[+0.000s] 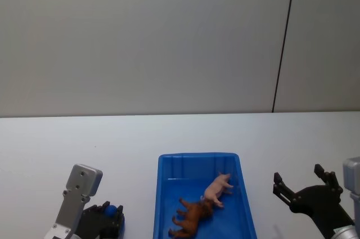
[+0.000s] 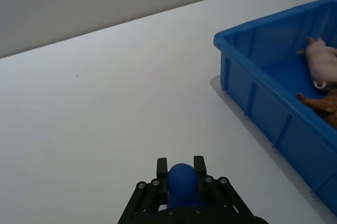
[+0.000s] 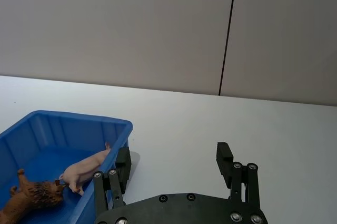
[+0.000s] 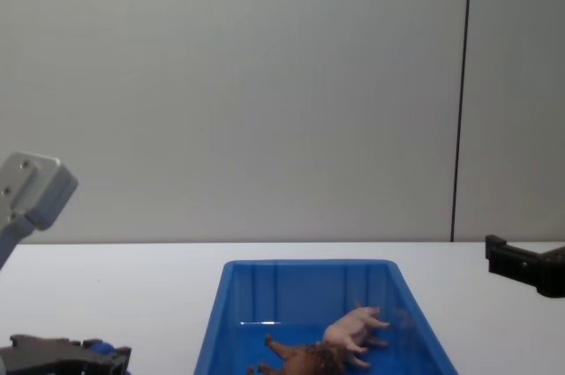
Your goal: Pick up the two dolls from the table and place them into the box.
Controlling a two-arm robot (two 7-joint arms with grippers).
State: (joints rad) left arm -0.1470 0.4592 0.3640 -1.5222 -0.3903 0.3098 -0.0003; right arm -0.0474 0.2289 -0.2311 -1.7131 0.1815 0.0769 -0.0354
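Both dolls lie inside the blue box [image 1: 197, 155]: a pink pig [image 1: 218, 189] and a brown lion [image 1: 192, 218], the lion's head touching the pig's rump. The left wrist view catches the pig [image 2: 322, 60] and part of the lion [image 2: 322, 104] over the box wall [image 2: 263, 103]. My left gripper [image 1: 111, 214] rests low on the table left of the box, its fingers [image 2: 162, 167] closed around a small blue round thing [image 2: 181, 179]. My right gripper [image 1: 301, 185] hovers right of the box, open with nothing between its fingers [image 3: 224, 153]. The pig [image 3: 84, 168] and lion [image 3: 34, 195] lie beside it.
White table [image 1: 84, 143] stretches bare to the left, right and behind the box. A grey wall [image 1: 169, 36] with a dark vertical seam stands at the table's far edge.
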